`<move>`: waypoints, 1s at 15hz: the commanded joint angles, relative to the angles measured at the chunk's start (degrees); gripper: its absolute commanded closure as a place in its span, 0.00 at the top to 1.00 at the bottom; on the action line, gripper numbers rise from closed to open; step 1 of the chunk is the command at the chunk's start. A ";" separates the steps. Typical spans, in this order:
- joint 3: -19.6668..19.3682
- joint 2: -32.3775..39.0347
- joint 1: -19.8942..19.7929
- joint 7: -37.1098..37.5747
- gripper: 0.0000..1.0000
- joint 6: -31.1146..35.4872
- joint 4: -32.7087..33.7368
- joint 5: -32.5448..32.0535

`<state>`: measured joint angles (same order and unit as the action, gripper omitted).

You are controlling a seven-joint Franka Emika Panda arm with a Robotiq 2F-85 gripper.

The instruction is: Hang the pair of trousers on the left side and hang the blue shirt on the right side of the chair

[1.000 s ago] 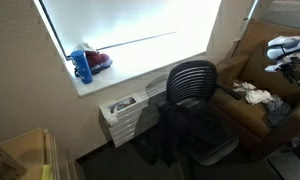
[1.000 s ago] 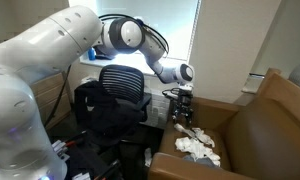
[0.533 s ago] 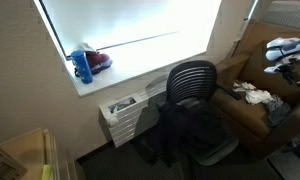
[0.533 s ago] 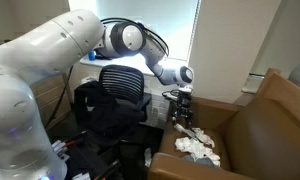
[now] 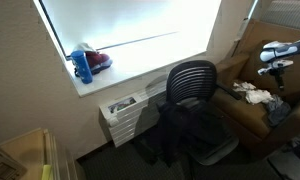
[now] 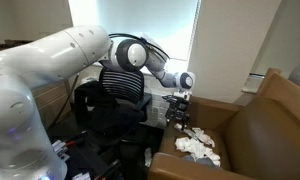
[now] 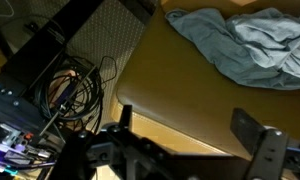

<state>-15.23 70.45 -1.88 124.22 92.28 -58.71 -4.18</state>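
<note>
A black office chair stands under the window; it also shows in an exterior view. A dark garment, perhaps the trousers, drapes over its seat and front. A crumpled blue-grey shirt lies on the brown armchair seat, within a light pile of clothes. My gripper is open and empty, hovering over the bare front part of the cushion, short of the shirt. It shows in both exterior views.
A blue bottle and a red object sit on the window sill. A white unit stands below the window. Tangled cables lie on the floor beside the armchair. The armchair's back rises behind the clothes.
My gripper has moved a little lower and toward the office chair side of the armchair, still open. The clothes have not moved.
</note>
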 commanded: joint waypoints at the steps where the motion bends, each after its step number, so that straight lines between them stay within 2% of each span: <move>1: -0.85 6.16 -3.31 8.20 1.00 -3.01 13.28 1.14; 2: -1.68 7.13 -3.68 9.24 1.00 -4.88 16.47 1.65; 3: -1.01 3.98 -1.79 6.90 1.00 -0.84 8.01 0.08; 7: -1.16 4.51 -2.00 7.09 1.00 -1.10 9.11 0.04; 8: -1.14 4.85 -2.18 8.46 1.00 2.48 8.98 0.58; 9: -0.17 6.65 -4.31 10.42 1.00 6.30 11.36 2.97; 11: 0.64 10.20 -7.77 12.30 1.00 8.07 17.20 3.82; 15: 0.31 13.98 -14.10 16.67 1.00 12.11 23.30 5.21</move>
<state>-15.87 80.07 -10.50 138.07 102.48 -42.89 -0.76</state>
